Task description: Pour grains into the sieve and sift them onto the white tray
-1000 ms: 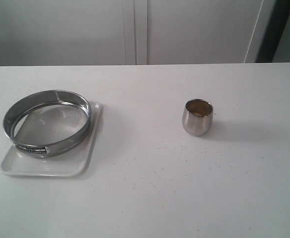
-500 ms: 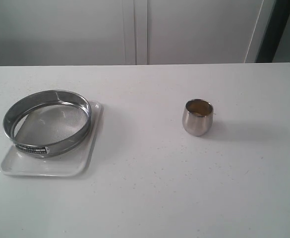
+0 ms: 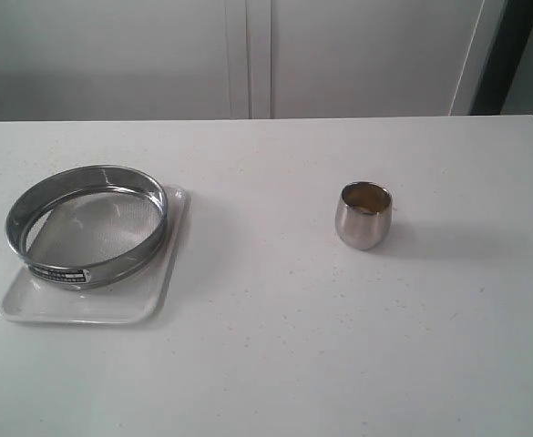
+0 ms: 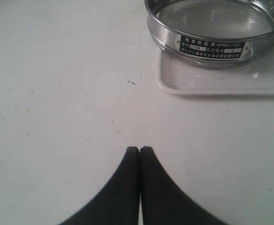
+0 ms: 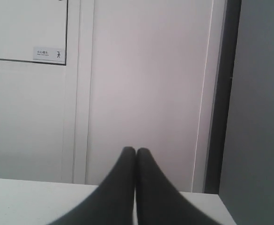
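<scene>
Across the last second nothing has moved in the exterior view, so you are at the very start: no pouring or sifting has been done. The sieve sits on the white tray at the left of the table, its mesh bare. The grains show only as a brownish fill inside the small steel cup, which stands upright well apart to the right. Neither arm appears in that view. Your left claw has its fingers pressed together on nothing, over bare table near the tray's edge. Your right claw is likewise closed and empty, facing the cabinet doors rather than the cup. You will probably need to open it and bring it to the cup first. As for writing, the sieve's black label carries white Chinese characters and a boxed figure that looks like 10, otherwise too small to read. A small sign on the cabinet is illegible.
</scene>
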Robot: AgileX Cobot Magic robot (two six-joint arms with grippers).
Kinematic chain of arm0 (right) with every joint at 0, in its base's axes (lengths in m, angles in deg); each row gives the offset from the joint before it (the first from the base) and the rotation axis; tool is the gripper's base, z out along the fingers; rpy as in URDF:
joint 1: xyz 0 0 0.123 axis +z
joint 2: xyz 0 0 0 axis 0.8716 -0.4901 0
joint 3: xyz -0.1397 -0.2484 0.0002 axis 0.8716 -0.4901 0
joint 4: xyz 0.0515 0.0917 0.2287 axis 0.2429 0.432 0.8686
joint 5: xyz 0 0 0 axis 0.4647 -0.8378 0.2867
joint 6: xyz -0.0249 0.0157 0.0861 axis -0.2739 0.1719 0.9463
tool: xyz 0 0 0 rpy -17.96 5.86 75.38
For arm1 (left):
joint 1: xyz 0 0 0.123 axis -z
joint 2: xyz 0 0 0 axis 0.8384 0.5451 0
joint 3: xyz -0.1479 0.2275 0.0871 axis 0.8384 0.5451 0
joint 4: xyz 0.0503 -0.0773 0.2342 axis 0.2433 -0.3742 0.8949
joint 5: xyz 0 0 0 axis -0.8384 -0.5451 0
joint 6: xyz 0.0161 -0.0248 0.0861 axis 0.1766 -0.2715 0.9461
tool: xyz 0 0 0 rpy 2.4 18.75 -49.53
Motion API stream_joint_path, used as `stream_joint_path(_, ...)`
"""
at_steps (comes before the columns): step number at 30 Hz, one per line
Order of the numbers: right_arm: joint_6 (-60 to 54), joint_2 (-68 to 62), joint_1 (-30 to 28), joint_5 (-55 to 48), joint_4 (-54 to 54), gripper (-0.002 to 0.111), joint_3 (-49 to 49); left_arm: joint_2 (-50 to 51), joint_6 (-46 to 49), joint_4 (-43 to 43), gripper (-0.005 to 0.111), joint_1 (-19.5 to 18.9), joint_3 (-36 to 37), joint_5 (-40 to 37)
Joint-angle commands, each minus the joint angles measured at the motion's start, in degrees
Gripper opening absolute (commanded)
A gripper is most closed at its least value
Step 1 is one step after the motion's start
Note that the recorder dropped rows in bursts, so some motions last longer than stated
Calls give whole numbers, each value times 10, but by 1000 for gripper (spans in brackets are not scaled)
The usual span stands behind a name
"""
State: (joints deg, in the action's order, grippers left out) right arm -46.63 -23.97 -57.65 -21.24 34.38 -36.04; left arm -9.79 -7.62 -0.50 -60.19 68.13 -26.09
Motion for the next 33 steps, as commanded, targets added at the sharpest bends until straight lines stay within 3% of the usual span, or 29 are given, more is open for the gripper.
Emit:
stream_joint_path(1,-9,-82,-2,88,-3,0,7,-2,-3,-3,0,-2,4,-6)
stream_joint_path(9,-7,-236,-2,150,-7,0,7,-2,-3,-3,0,-2,4,-6)
stream_joint_path(33,40,-717,-2,514,-117,0,7,-2,-3,-3,0,-2,4,-6)
